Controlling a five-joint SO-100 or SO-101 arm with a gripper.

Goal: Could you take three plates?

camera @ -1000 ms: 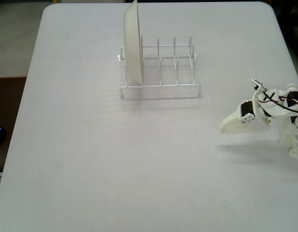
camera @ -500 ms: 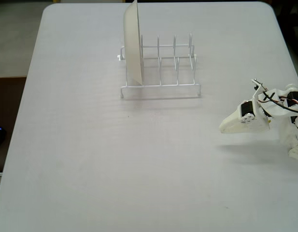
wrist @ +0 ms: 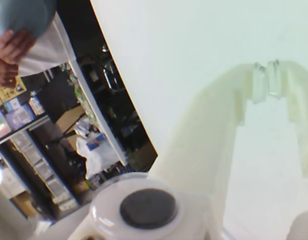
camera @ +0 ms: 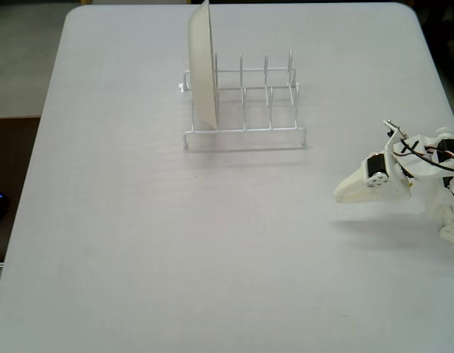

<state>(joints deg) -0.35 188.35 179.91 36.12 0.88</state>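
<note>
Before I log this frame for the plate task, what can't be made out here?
- Light blue plate: wrist view, cut off by the top-left corner, a person's hand across it.
- Yellow and orange plates: in neither view.
- Gripper: washed out by glare in the wrist view; tips look closed.
- Arm: fixed view, cut off by the right edge.

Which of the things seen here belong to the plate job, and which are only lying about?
For the job:
- light blue plate, held by a person's hand in the wrist view
- gripper, shut and empty

Only standing by:
- cream-white plate, upright in the wire rack
- table
</note>
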